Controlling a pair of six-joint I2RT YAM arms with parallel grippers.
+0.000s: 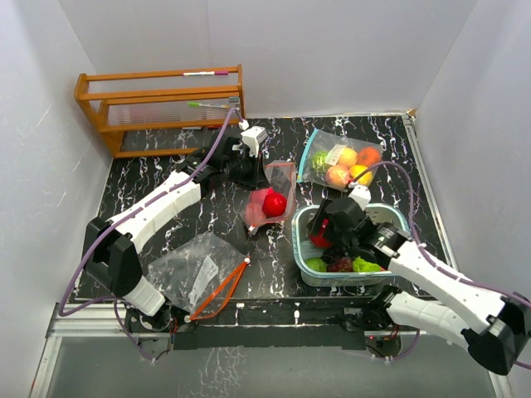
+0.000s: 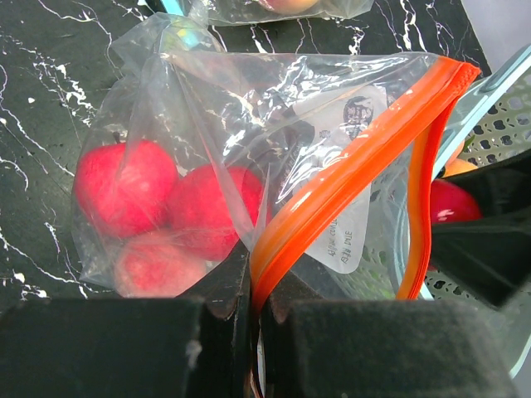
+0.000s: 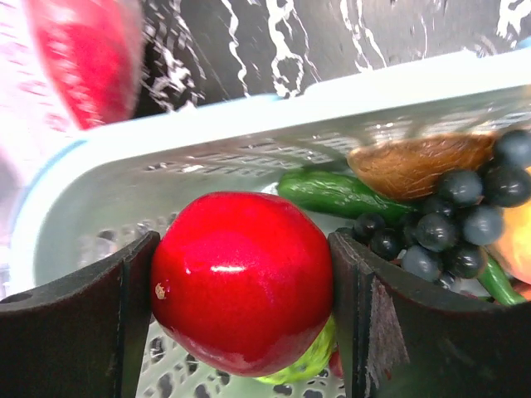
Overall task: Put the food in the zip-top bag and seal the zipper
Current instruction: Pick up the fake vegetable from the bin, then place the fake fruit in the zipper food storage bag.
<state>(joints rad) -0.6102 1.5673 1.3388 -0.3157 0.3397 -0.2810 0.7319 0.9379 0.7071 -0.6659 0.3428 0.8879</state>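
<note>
Filling the right hand (image 3: 241,249), seemingly gripped: red fruit (image 3: 241,286).

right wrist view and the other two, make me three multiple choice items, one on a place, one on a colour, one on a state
1. Where is the red fruit between the fingers of the right hand? A on a plate; B inside the basket; C in a cup.
2. What colour is the zipper strip of the bag held by the left hand? A purple; B green; C orange.
3. How is the left hand? A open above the bag; B shut on the zipper strip; C shut on a fruit.
Answers: B, the basket's rim runs behind the fruit; C, the strip shows orange; B, its fingers pinch the strip.
</note>
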